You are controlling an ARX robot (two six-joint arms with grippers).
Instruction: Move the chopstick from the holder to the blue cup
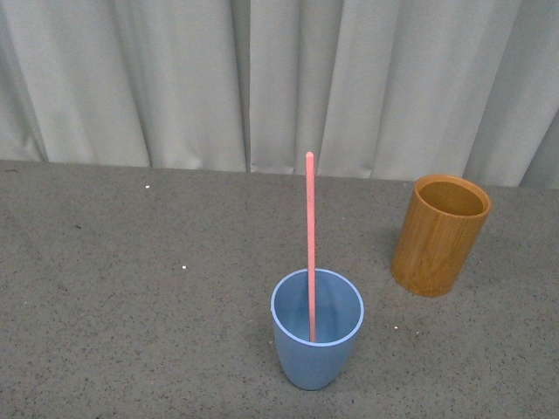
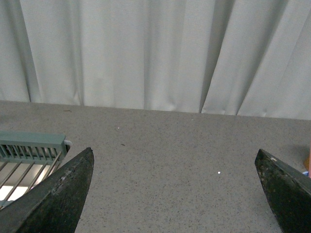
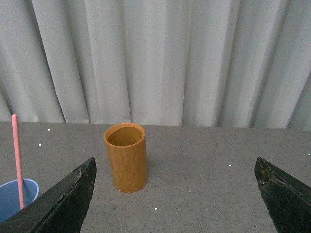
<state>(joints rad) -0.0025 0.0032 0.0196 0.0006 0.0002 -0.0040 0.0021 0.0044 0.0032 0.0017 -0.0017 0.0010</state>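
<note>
Behind everything hangs a pale pleated curtain [image 1: 279,78], and below it runs the grey speckled tabletop [image 1: 131,305], the biggest thing after the drapes. Neither arm shows from the body camera, folks; only the wrist cameras catch them. Left gripper [image 2: 177,194]: two dark fingers spread wide, nothing between them but bare table. Right gripper [image 3: 177,194]: same story, splayed wide and holding nothing, aimed level toward the curtain.

Count with me: one holder [image 1: 439,234], one blue cup [image 1: 316,339], one chopstick [image 1: 310,236]. The holder stands upright on the robot's right and looks hollow. The blue cup sits nearer the robot, well apart from it, and the chopstick stands in that cup, leaning against the rim, rising well above it.

The left wrist camera alone shows a green slatted rack [image 2: 31,145] at the table edge; the right wrist camera catches holder, cup edge and stick together.
</note>
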